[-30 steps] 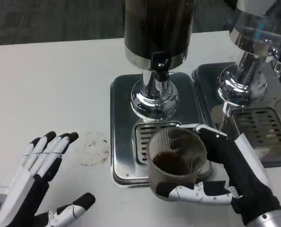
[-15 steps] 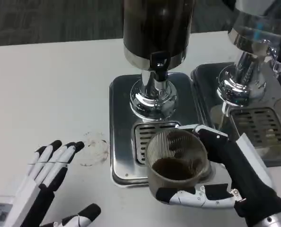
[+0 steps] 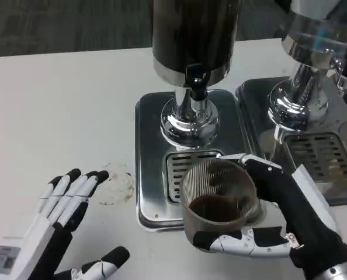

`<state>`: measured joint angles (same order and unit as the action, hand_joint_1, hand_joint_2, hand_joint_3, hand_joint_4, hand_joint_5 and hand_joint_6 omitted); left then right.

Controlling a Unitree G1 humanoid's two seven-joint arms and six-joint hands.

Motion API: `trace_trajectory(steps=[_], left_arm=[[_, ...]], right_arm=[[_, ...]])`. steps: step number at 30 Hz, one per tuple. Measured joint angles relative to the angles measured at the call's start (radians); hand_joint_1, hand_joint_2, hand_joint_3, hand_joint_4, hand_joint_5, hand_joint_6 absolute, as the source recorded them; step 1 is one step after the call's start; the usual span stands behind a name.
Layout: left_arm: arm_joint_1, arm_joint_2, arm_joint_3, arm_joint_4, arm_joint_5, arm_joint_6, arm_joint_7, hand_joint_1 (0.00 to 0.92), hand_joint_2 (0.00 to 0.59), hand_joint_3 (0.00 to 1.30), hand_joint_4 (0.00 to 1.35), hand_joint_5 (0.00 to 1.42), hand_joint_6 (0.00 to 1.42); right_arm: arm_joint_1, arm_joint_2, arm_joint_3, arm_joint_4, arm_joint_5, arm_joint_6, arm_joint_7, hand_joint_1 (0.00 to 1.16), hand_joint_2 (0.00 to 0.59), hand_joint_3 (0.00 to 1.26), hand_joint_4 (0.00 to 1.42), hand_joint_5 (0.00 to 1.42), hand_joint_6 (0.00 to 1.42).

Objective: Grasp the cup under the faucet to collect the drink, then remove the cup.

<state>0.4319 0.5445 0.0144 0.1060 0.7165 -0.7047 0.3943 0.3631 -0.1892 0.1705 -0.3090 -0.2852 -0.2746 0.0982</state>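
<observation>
The right hand [image 3: 290, 219] is reaching in from the table's [image 3: 62, 105] near right corner, fingers wrapping the ribbed cup [image 3: 219, 201] of dark drink, holding it at the front edge of the steel drip tray [image 3: 150, 163], below the dispenser's faucet [image 3: 195, 79]. The left hand [image 3: 62, 224] is hovering with fingers spread, grasping nothing, near the table's front left edge.
</observation>
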Motion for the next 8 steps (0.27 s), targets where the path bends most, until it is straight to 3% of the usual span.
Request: trace_trajectory(steps=[8], left_arm=[[-0.006,0.000,-0.012,0.006,-0.003,-0.001,0.000,0.000,0.193,0.09,0.00,0.00,0.00]], right_arm=[[0.007,0.003,0.000,0.000,-0.002,0.000,0.000,1.00,0.108,0.69,0.77,0.74,0.89]])
